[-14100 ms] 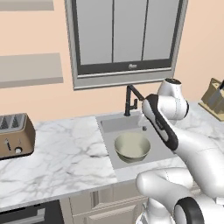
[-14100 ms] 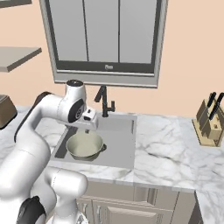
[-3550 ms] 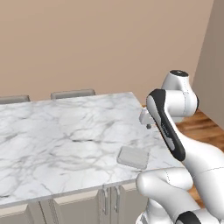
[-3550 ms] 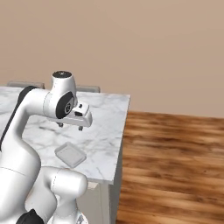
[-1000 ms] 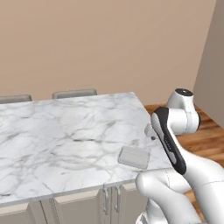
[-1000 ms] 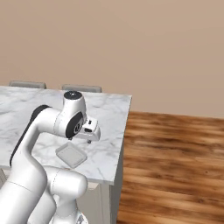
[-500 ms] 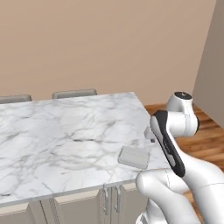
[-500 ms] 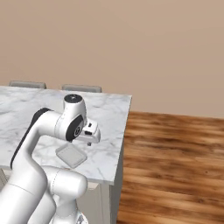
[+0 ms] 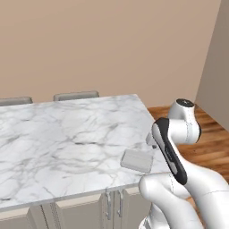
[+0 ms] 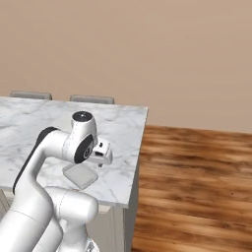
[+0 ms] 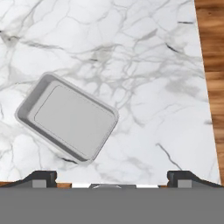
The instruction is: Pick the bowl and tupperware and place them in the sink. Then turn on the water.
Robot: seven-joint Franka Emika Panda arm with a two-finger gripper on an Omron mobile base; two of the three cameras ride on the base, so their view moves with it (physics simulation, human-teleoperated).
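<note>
Spread as wide as it goes and holding nothing, my pincer [image 11: 112,177] hangs above the white marble island top [image 9: 67,138], its two dark finger tips [image 11: 41,177] standing far apart at the bottom of the hand view with bare stone between them. From the right base view my pincer [image 10: 101,158] sits at the end of my bent arm, clear of the surface. Lying flat on the marble, below my pincer and a little off to one side, is the tupperware [image 11: 68,117], a pale grey rectangular container with rounded corners and no lid on; it is turned at an angle to my fingers and is not between them. In the left base view the tupperware [image 9: 137,160] lies near the front edge of the island, just beside my forearm, and in the right base view the tupperware [image 10: 80,175] rests just under and beside my hand. Beyond my pincer, past the island's end, runs a wooden floor [image 10: 197,182], and two chair backs [image 9: 76,95] stand at the far side of the top
</note>
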